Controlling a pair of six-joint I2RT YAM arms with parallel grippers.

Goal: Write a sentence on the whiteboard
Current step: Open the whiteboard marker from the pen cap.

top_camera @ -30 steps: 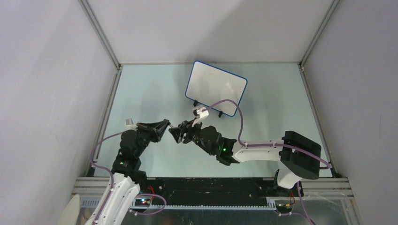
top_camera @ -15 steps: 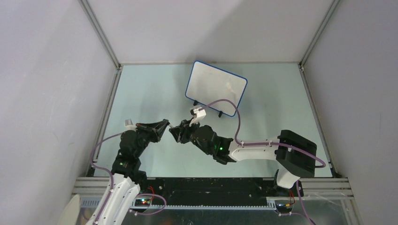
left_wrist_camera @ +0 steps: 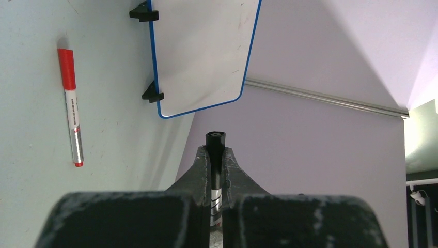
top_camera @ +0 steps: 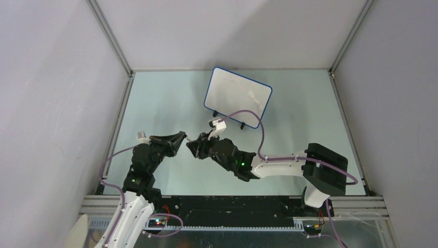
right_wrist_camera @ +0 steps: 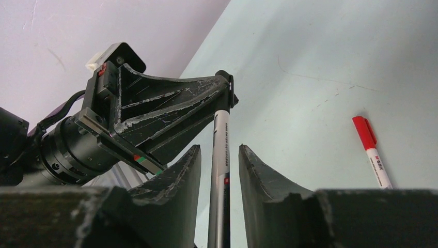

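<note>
Logged slight leftward creep of right claw (right_wrist_camera: 219,149), now parted astride the black marker (left_wrist_camera: 215,138) pinched in left claw (left_wrist_camera: 216,152); reads as handover pending, with whiteboard (top_camera: 237,95) blank, propped at far middle of the desk (top_camera: 170,103).

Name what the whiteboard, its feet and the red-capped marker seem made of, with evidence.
The whiteboard: smooth white face with a slight sheen and faint smudges, probably coated; thin blue rim, likely plastic. Its feet: matte black, likely moulded plastic. The red-capped marker: probably plastic, printed white barrel, opaque red cap.
</note>
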